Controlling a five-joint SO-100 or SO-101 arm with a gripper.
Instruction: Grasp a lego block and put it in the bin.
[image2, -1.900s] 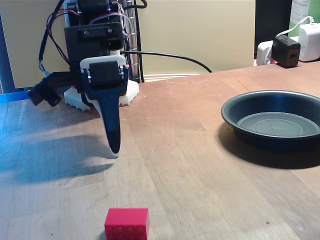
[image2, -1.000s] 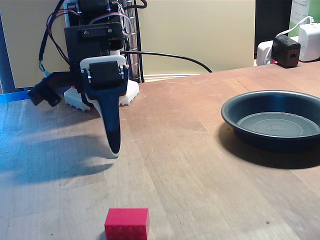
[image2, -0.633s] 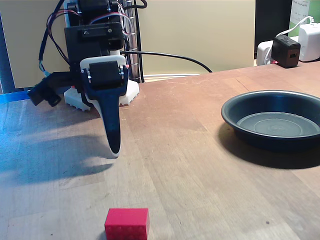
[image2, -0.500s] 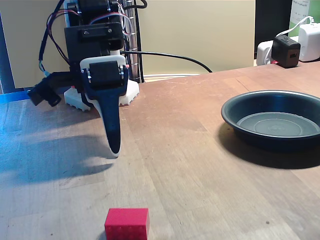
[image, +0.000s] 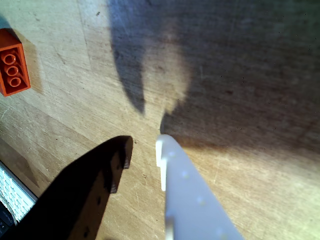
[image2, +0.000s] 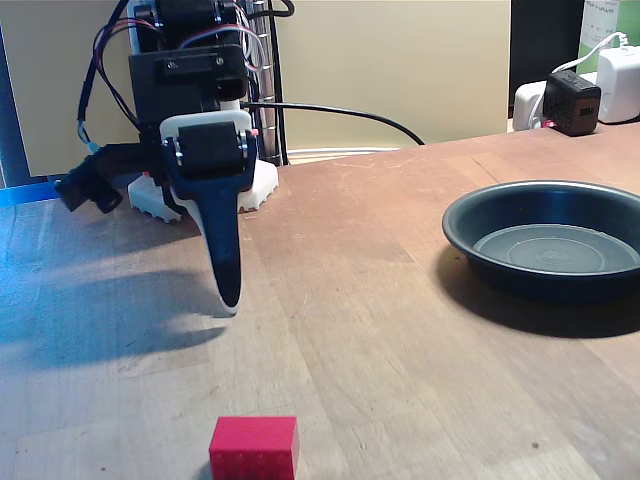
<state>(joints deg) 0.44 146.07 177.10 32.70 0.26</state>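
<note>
The lego block (image2: 254, 447) sits alone on the wooden desk (image2: 400, 330) at the near edge of the fixed view, its hollow underside showing in the wrist view, with nothing touching it. In the wrist view it lies at the far left, well apart from the fingers (image: 117, 160), one dark and one white, which point down at bare wood with a narrow gap between their tips and nothing held. From the fixed view the gripper (image2: 229, 295) hangs tip-down close to the desk, behind the block and slightly to its left, the arm (image2: 190, 80) folded over its white base. The bin (image2: 548, 248) rests on the desk far to the right in the fixed view, well away from both block and gripper, its flat bottom bare. Behind it, at the desk's back edge, stand a black adapter (image2: 571, 102) and white chargers (image2: 618, 82).
</note>
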